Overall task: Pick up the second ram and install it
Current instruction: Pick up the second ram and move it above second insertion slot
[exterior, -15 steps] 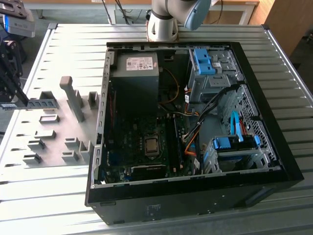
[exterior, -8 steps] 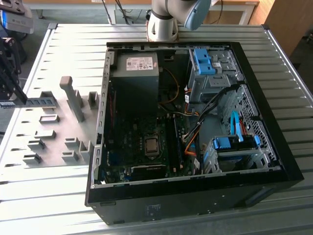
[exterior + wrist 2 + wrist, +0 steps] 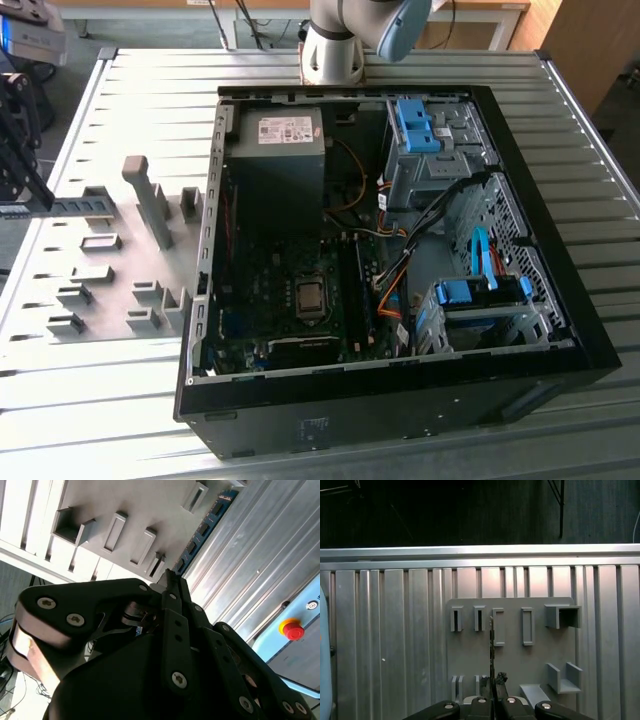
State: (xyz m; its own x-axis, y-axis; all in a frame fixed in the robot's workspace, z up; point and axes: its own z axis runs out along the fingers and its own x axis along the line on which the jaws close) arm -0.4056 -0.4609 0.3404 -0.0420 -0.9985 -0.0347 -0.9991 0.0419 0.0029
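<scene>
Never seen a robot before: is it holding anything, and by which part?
The end effector grips the second ram, a blue stick, by one end.

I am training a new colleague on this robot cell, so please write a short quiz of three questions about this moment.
1. Fill in: the side of the computer case is ____ (open or closed).
2. Where is the blue memory stick now? A) inside the computer case; B) at the gray holder plate; C) on the floor.
3. True or false: the gripper is shut on the blue memory stick.
Key: 1 open; 2 B; 3 true.
</scene>
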